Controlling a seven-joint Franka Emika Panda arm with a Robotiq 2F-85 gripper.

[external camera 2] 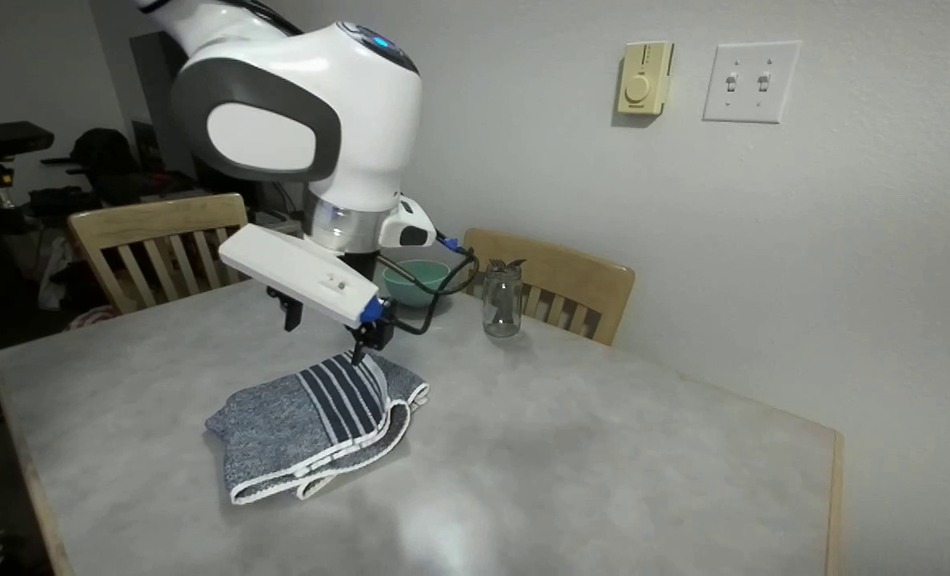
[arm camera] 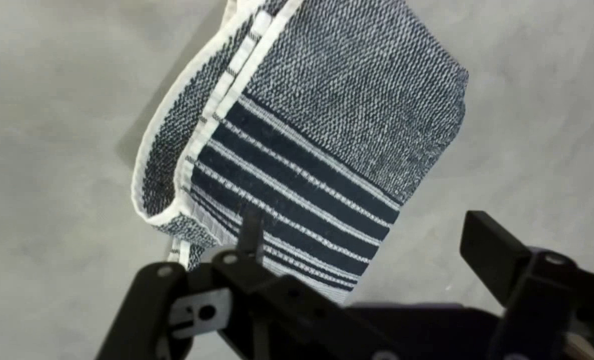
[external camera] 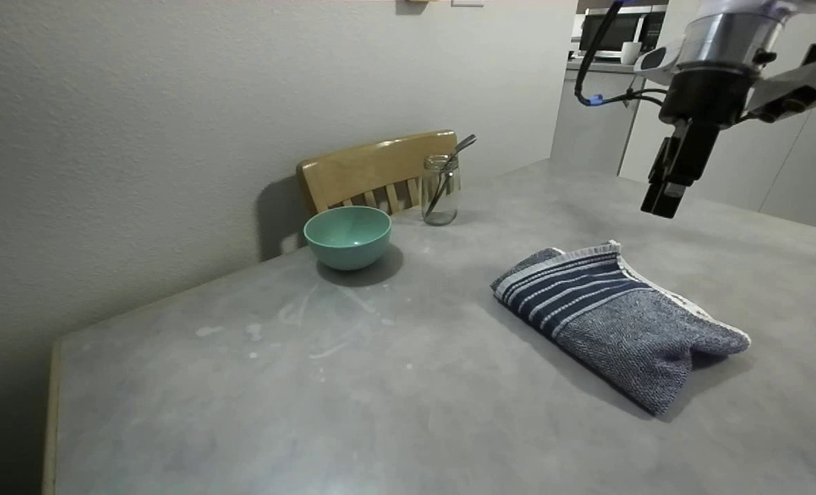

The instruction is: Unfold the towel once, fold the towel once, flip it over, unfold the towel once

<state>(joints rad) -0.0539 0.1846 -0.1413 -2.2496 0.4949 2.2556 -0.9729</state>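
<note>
Towel [arm camera: 307,135] lay on the table [external camera: 243,426] under your gripper [arm camera: 364,225]. Your fingers [arm camera: 492,250] were spread wide and hung above it; in the wrist view one overlapped the striped end, the other stood over the table beside it. You had the towel folded in layers: blue-grey terry uppermost, a navy band with thin pale stripes across one end, white edging along one side where the layers gaped. In an exterior view you could see a corner raised slightly, dark gap beneath. Your arm [external camera 2: 370,128] reached in from above, black cable [external camera: 592,48] looped alongside.

Further out, you had the teal bowl [external camera: 348,237] upright, well apart from the towel, at the table edge by the wall [external camera: 174,137]. In an exterior view the cable partly covered it. Near the bowl stood the glass jar [external camera: 439,206], metal utensils [external camera: 465,143] leaning inside, seen in both exterior views. A wooden chair [external camera: 380,165] showed its back just beyond the two. In an exterior view you also got another wooden chair [external camera 2: 162,216] at a different table side, plus a beige dial box [external camera 2: 645,78] and a double switch plate [external camera 2: 751,82] on the wall. Pale smudges [external camera: 254,330] marked the table near the bowl.
</note>
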